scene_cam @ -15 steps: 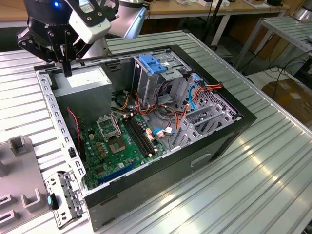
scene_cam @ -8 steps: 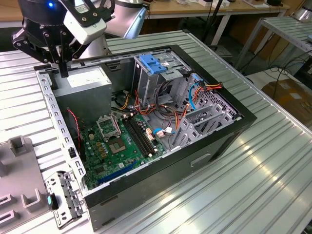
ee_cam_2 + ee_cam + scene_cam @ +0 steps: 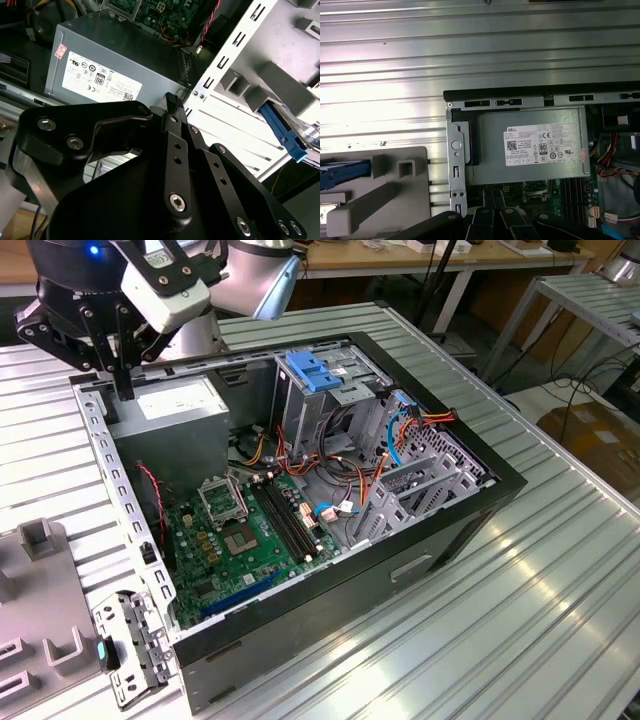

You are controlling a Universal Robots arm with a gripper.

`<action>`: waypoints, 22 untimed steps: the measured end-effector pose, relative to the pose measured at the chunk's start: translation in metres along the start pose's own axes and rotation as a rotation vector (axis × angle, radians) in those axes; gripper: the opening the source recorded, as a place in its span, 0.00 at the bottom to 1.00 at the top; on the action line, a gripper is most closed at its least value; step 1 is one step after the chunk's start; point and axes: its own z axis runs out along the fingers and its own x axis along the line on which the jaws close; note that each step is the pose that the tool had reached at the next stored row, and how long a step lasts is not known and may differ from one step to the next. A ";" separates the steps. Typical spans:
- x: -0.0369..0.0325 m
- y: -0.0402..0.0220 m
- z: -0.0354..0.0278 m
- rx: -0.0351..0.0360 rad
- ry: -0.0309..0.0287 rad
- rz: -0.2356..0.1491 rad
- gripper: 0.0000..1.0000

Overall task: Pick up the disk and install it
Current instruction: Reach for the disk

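Hovering over the power supply at the case's eleven o'clock corner, the gripper, fingers seemingly closed on nothing, should approach the disk squared to its blue rails.

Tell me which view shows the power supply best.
The first wrist view: the power supply faces the camera squarely, label side whole. The second wrist view shows it slanted, the gripper crossing its near edge. The exterior view shows its top from afar, beside the gripper.

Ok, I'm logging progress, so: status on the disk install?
Gripper shut, empty, by grey metal power supply box. Blue-railed grey metal disk on grey fixture outside black computer case. Perforated case wall between them.
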 end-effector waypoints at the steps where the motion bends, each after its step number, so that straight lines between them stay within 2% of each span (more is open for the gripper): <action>1: 0.0005 0.0000 0.0000 0.0000 0.0000 0.000 0.11; 22: 0.0165 -0.0013 0.0003 0.0001 0.0010 0.000 0.11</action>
